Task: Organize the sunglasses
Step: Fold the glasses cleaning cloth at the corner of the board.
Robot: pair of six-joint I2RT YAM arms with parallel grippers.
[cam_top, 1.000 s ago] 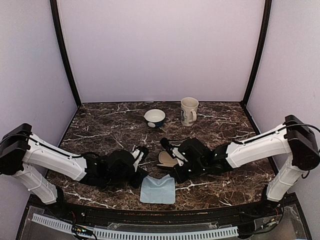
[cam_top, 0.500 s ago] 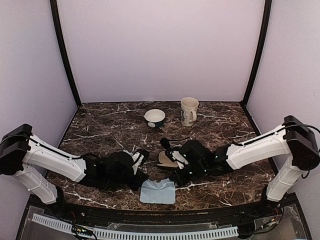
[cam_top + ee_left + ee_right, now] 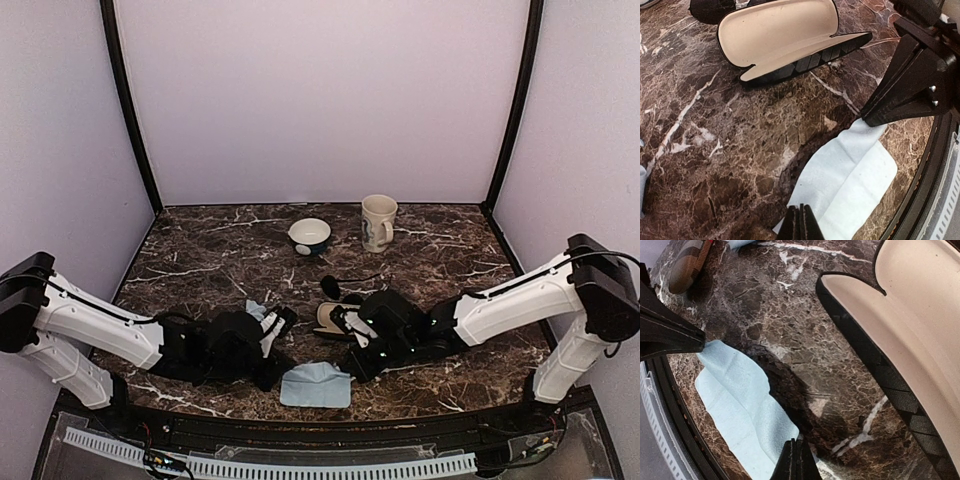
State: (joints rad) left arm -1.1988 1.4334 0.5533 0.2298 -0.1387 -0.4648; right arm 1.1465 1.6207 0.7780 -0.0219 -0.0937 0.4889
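Observation:
The sunglasses (image 3: 330,286) lie on the table just behind the open black checkered case (image 3: 335,318), one dark lens showing; that lens also shows at the top of the left wrist view (image 3: 710,7). The case's cream lining faces up (image 3: 780,35) (image 3: 910,325). A pale blue cloth (image 3: 316,385) lies near the front edge. My left gripper (image 3: 281,366) is shut on its far left corner (image 3: 801,222). My right gripper (image 3: 352,368) is shut on its far right corner (image 3: 796,460). The cloth sags between them (image 3: 850,185) (image 3: 740,405).
A white and blue bowl (image 3: 309,236) and a cream mug (image 3: 378,221) stand at the back. A brown oblong object (image 3: 687,265) lies beside my left arm, with a second pale blue piece (image 3: 256,310) near it. The table's front rim (image 3: 320,425) is close by.
Both grippers have moved toward the front edge with the cloth's far corners in them. The cloth has bunched and looks shorter from back to front. The case and sunglasses have not moved.

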